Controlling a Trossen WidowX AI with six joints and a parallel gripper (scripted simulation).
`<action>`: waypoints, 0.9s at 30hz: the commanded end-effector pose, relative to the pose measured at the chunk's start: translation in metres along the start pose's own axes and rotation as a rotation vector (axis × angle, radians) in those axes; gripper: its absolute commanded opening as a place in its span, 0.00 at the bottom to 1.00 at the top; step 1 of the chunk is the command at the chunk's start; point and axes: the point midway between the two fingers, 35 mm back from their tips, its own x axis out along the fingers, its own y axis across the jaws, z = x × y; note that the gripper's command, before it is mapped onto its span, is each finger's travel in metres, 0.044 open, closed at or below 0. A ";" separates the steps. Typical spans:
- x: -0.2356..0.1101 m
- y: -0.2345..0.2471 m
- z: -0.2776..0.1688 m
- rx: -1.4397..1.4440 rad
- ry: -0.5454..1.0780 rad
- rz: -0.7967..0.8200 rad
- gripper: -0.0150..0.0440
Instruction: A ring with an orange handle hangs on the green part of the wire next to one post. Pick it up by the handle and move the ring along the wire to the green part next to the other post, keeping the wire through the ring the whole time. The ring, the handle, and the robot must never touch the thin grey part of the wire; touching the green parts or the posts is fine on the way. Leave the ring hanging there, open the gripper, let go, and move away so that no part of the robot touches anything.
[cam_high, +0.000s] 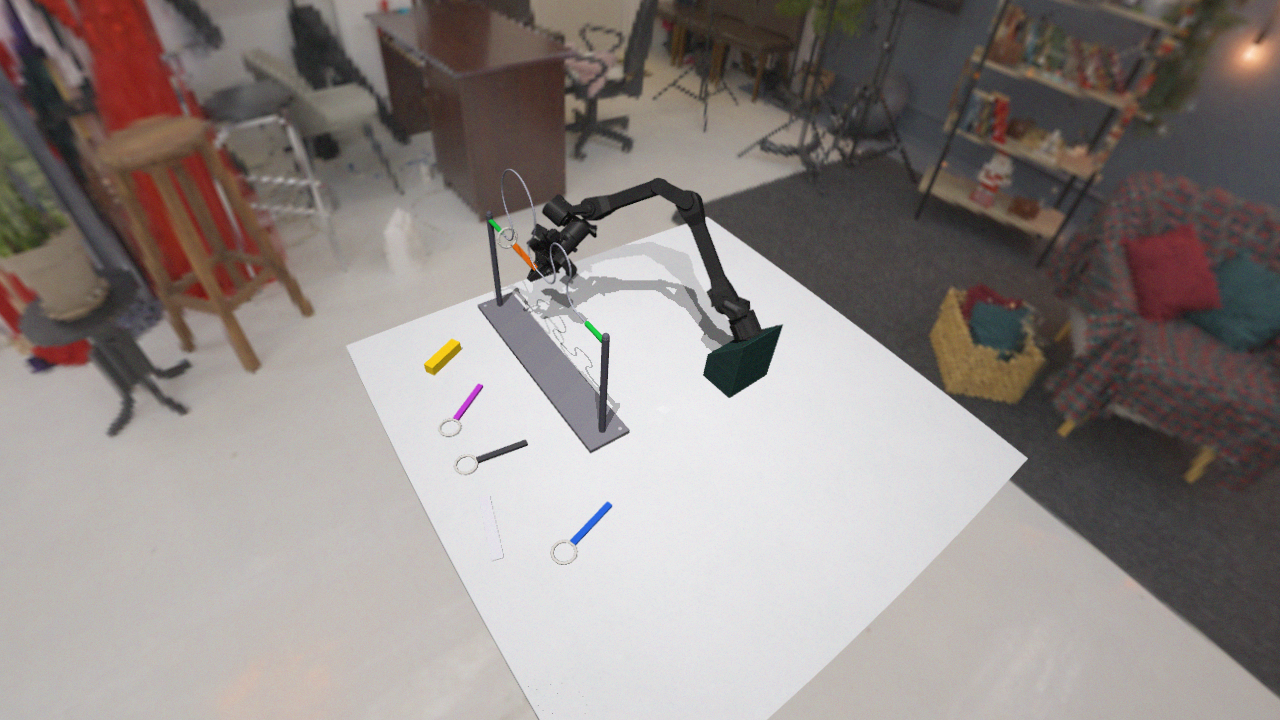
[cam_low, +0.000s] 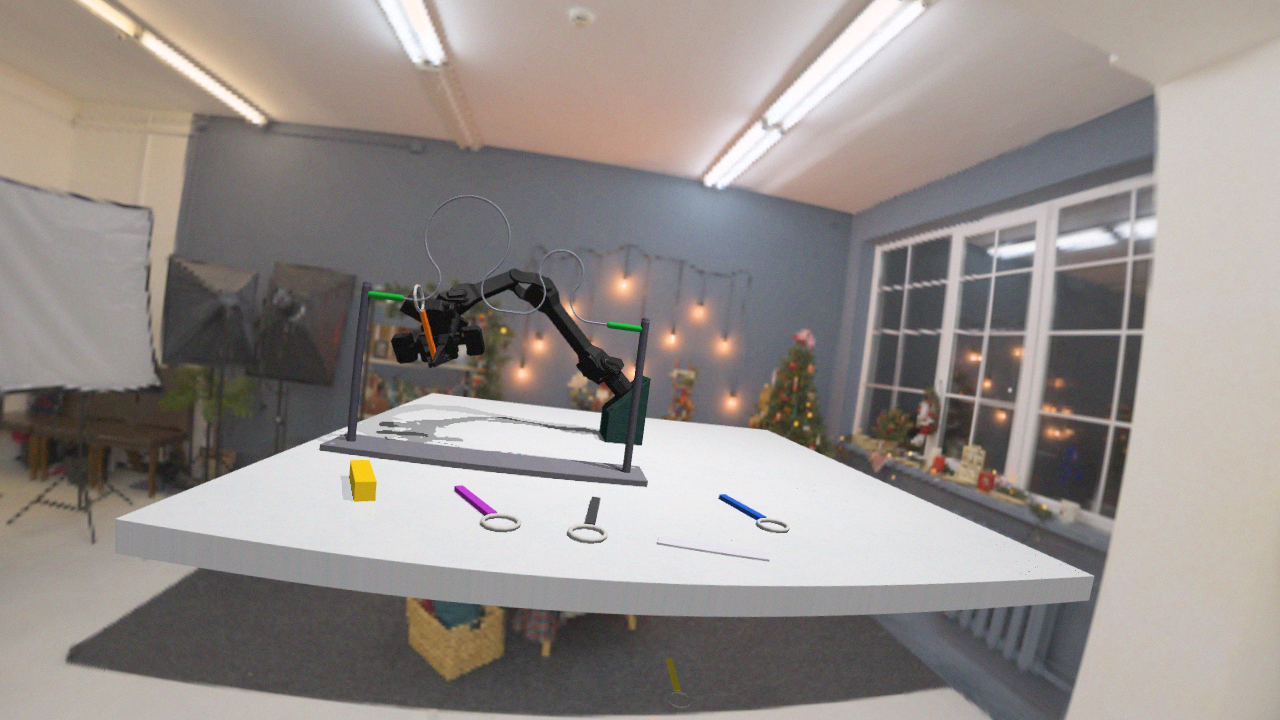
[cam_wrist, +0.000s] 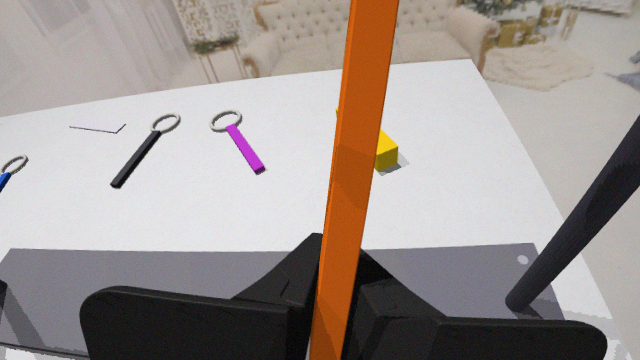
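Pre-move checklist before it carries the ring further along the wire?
1. Grip: jaws of the gripper shut on the orange handle: ok.
2. Wire through the ring: cannot tell, too small.
3. Ring position: just past the start green part, at the grey wire; clearance: cannot tell.
4. Handle tilted, not plumb: check.
5. Target green part unobstructed: ok.
6. Spare rings and yellow block lie off the path: ok.

bright overhead tube light | soft shadows on table (cam_high: 805, 537) | background blurred, edges warped
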 end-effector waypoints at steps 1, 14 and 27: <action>0.001 0.015 -0.002 0.074 0.002 0.049 0.00; -0.003 0.058 0.006 0.322 -0.002 0.189 0.00; -0.014 0.100 0.027 0.607 -0.006 0.349 0.00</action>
